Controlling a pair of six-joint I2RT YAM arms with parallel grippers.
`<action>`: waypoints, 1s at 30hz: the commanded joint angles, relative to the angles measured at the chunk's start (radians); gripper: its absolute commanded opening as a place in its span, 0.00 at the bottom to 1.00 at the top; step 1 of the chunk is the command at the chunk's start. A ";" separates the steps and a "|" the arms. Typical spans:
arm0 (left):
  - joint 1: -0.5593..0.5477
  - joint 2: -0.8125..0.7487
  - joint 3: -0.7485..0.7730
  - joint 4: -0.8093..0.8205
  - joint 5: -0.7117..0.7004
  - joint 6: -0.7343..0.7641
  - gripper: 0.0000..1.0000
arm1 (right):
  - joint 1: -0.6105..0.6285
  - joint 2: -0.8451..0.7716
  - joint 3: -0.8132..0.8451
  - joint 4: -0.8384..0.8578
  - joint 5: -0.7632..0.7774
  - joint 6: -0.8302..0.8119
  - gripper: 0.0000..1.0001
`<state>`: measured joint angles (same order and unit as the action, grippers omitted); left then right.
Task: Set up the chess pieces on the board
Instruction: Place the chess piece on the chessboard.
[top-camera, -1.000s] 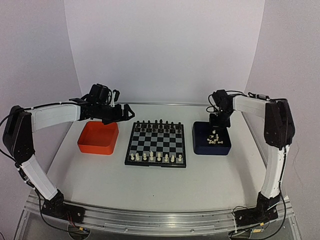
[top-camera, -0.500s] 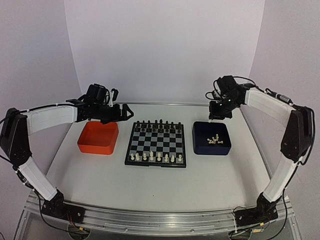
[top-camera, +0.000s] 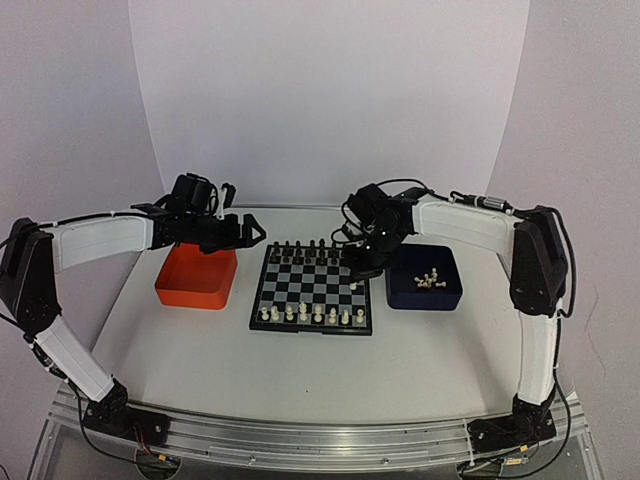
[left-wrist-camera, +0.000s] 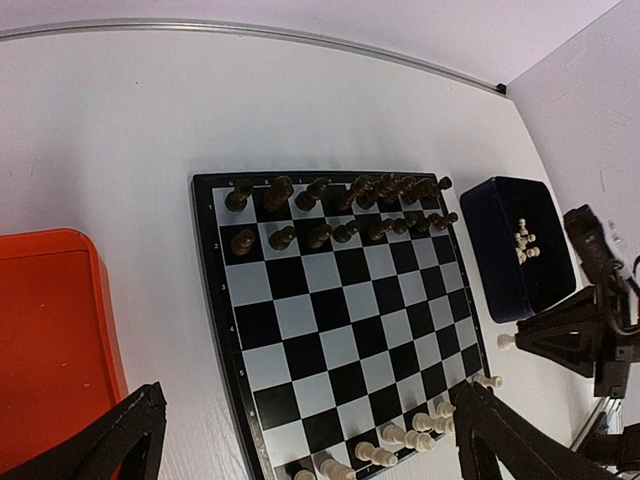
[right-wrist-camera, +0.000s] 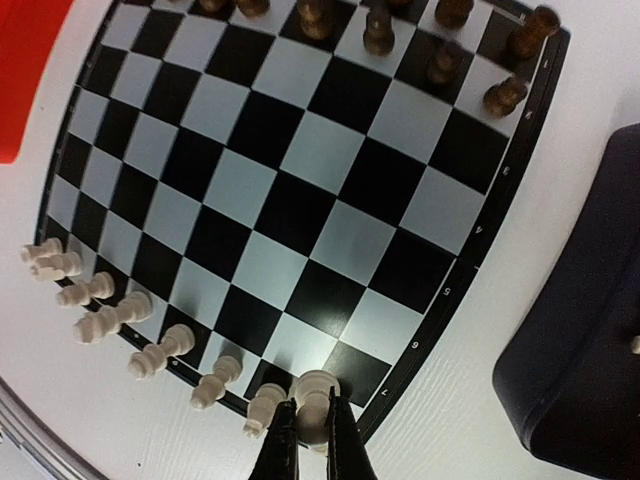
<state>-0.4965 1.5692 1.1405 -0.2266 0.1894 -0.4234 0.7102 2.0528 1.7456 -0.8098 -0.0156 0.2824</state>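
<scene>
- A white table (top-camera: 300, 370) stands before a pale backdrop, and the board (top-camera: 310, 288) lies mid-table.
- An orange tray (top-camera: 190, 297) sits at the board's 9 o'clock. A dark blue tray (top-camera: 425, 299) at 3 o'clock holds loose pieces (top-camera: 430, 279).
- Cream-white chess pieces (top-camera: 303, 314) line the board's 6 o'clock edge, and black pieces (top-camera: 315, 250) fill the 12 o'clock rows.
- The right pincer (right-wrist-camera: 310, 415) pinches one cream-white piece (right-wrist-camera: 316, 385) over the board's 4 o'clock corner.
- The left pincer (top-camera: 250, 230) hangs spread wide above the orange tray's 1 o'clock corner.
</scene>
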 joint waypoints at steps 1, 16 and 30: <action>0.000 -0.065 -0.017 0.026 0.007 -0.004 1.00 | 0.021 0.049 0.042 -0.043 0.003 0.012 0.00; -0.001 -0.075 -0.020 0.016 0.003 -0.006 1.00 | 0.031 0.090 -0.007 -0.050 0.046 0.015 0.00; -0.001 -0.084 -0.031 0.017 -0.004 -0.014 1.00 | 0.034 0.092 -0.031 -0.050 0.041 0.018 0.00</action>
<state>-0.4965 1.5303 1.1160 -0.2275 0.1886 -0.4274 0.7364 2.1448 1.7208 -0.8486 0.0223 0.2924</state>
